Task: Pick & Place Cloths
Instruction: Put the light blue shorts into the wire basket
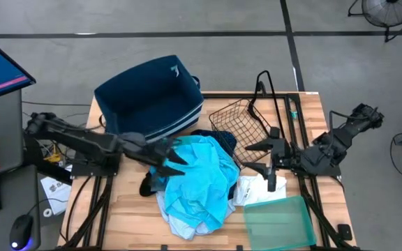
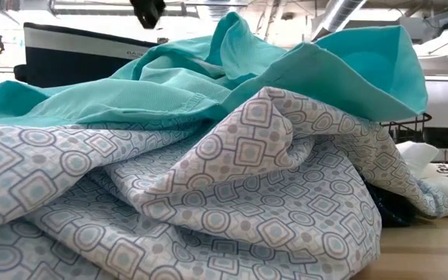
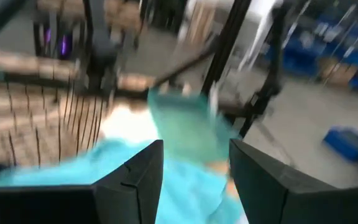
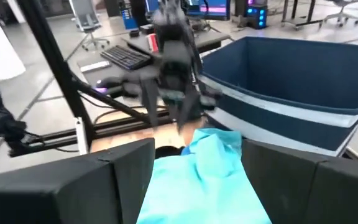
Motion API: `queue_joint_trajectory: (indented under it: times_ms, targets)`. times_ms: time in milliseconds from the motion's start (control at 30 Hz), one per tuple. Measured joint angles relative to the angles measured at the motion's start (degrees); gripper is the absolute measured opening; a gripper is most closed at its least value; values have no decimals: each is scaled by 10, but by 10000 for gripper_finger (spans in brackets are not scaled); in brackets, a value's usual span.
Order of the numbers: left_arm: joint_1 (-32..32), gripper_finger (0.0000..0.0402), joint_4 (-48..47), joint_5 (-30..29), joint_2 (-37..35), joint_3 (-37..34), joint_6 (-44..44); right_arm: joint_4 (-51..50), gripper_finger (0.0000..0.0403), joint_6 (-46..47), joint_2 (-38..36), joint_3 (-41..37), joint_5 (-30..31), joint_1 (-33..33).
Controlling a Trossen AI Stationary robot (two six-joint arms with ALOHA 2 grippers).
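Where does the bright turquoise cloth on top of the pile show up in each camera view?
High view: bright turquoise cloth at table centre, atop the pile.
Low view: across the upper half, draped over a patterned pale cloth.
Left wrist view: low in the picture, behind the open fingers.
Right wrist view: bottom centre, between the open fingers.
Shared landmark: the big navy fabric bin with white stripes; not discernible in the left wrist view.

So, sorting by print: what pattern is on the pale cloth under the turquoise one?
Grey-blue squares and circles on the pale cloth, clearest in the low view.
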Motion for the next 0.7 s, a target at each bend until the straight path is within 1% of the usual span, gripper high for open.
queue_joint_trajectory:
  times_ms: [100, 200, 300, 400, 467, 567, 633, 700]
  targets:
    - [1, 165, 0, -9, 45, 1, 16, -3, 235, 4, 0, 0, -4, 12]
    - [0, 168, -5, -38, 78, 1, 44, -4, 235, 4, 0, 0, -12, 21]
    - [-3, 172, -14, -56, 92, 12, 76, -4, 235, 14, 0, 0, -13, 28]
    - [-8, 177, -37, -72, 91, 48, 90, -5, 235, 17, 0, 0, -13, 35]
    - [-11, 182, -80, -80, 90, 82, 110, -7, 235, 17, 0, 0, -13, 39]
    - [-8, 193, -175, -98, 90, 131, 139, -8, 235, 17, 0, 0, -13, 39]
    - [2, 201, -222, -103, 94, 150, 139, -8, 235, 18, 0, 0, -13, 39]
    - [15, 208, -265, -95, 99, 151, 118, -8, 235, 18, 0, 0, -13, 39]
